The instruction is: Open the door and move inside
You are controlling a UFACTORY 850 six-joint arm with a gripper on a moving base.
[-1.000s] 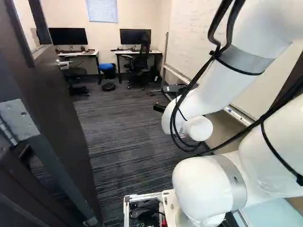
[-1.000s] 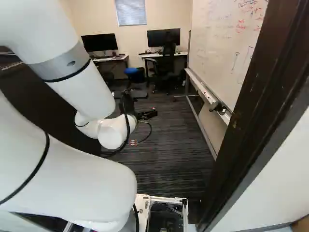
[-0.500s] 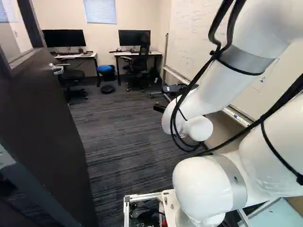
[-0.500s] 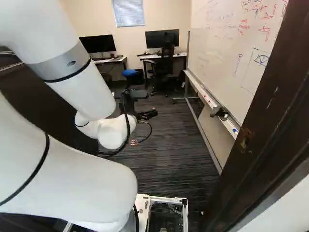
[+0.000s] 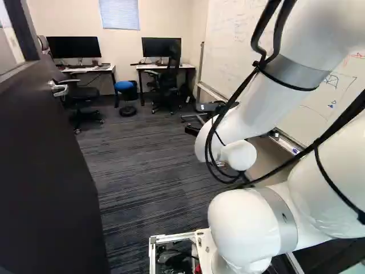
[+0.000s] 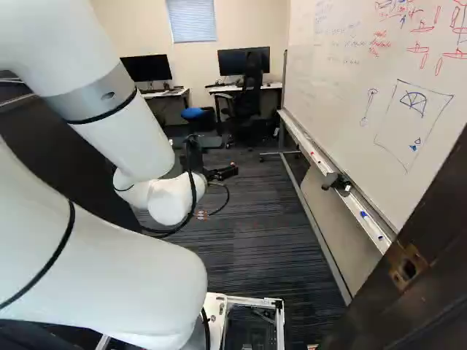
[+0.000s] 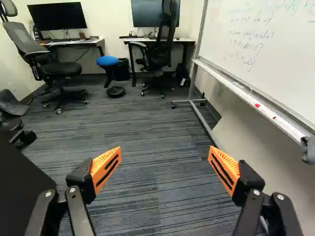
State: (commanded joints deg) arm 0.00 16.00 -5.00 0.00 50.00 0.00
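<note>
Base (image 5: 171, 235) rolled ahead, near door frame (image 6: 438, 240). Door (image 5: 45, 171) open, likely so base fits through. End effector (image 7: 165, 150) apart, empty: probably no grip needed.

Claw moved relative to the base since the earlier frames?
No. In the right base view the claw holds its place against the arm's lowest joint; the base has moved deeper into the room, carrying it.

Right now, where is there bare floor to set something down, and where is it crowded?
The carpet ahead of the open gripper is bare, bordered by the door, the whiteboard stand and the blue stool. It is crowded along the far wall, with desks and office chairs.
</note>
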